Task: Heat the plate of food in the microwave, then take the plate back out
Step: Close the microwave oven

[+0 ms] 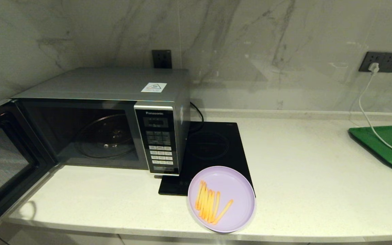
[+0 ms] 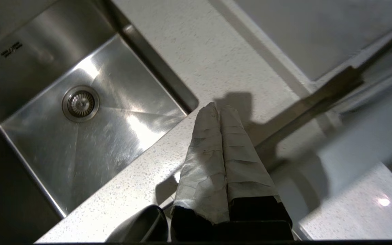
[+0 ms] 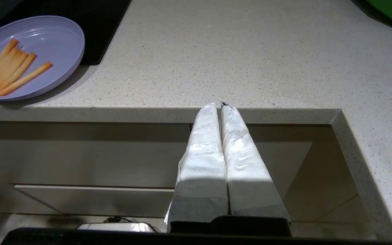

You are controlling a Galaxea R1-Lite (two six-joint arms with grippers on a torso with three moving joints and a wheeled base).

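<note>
Right end effector point(image 3: 220, 105) pressed closed, plate of food point(image 3: 32, 56) well apart

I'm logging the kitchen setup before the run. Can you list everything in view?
microwave: one, silver, left on counter, door open
plate: one, lilac, front counter edge, partly on hob
fries: about eight, orange, on plate
hob: one, black, right of microwave
tray: one, green, far right
sockets: two, dark, on wall
sink: one, steel, below left gripper
left gripper: fingers shut, over counter beside sink
right gripper: fingers shut, before counter edge
</note>
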